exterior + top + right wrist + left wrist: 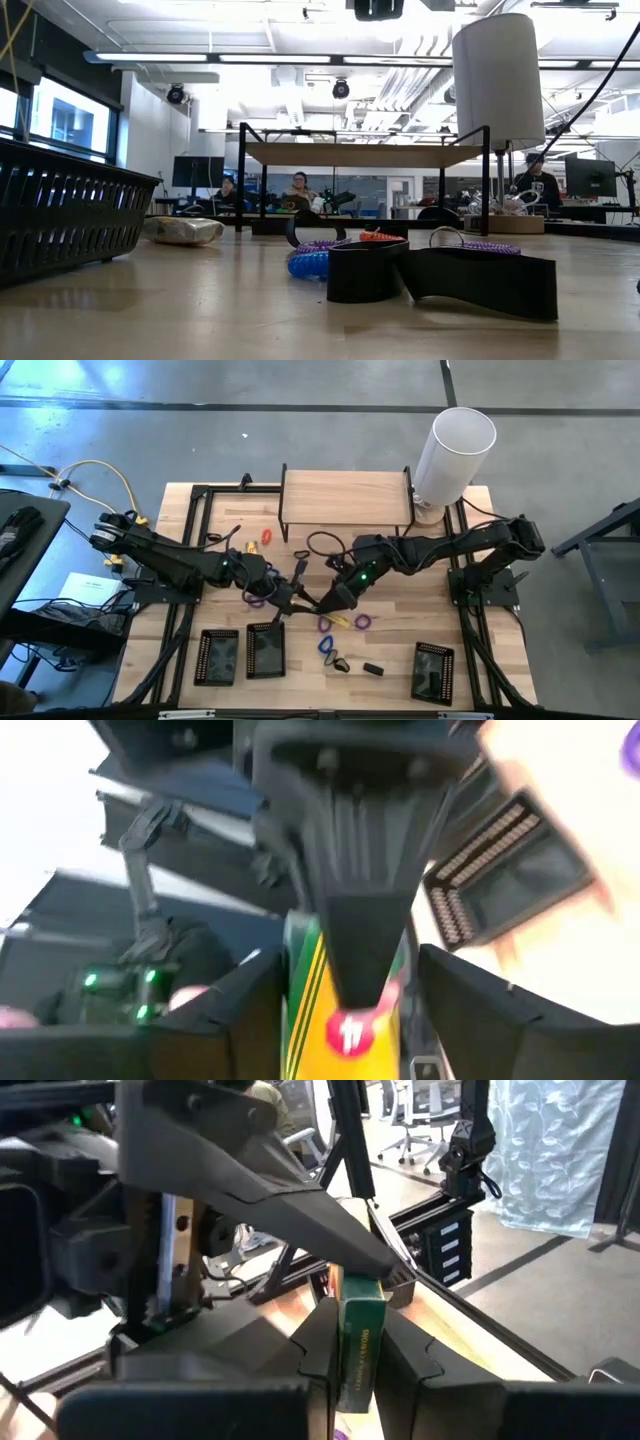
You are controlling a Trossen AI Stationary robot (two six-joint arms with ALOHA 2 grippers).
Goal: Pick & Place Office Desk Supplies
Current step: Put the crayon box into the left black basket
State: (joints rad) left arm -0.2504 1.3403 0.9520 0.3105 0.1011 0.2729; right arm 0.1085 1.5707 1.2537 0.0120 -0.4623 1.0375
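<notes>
Above the middle of the table my two grippers meet tip to tip. Between them is a small green and yellow packet with a red dot on its face. My left gripper comes level from the table's left and is shut on the packet. My right gripper comes from the right, tipped slightly down. It stands open, one finger on each side of the packet. On the table below lie purple loops, a blue loop, a yellow packet and black clips. My left gripper pinches the packet by two opposite sides between its two fingers, coming level from the table's left. The packet stands on end in the hold, lifted clear of the table. My right gripper has one fingertip at the packet's far end; I cannot tell whether it touches.
Three black mesh trays sit along the near edge. A wooden shelf on a black frame stands at the far side, with a tall white cylinder at the far right. A red-orange loop lies before the shelf.
</notes>
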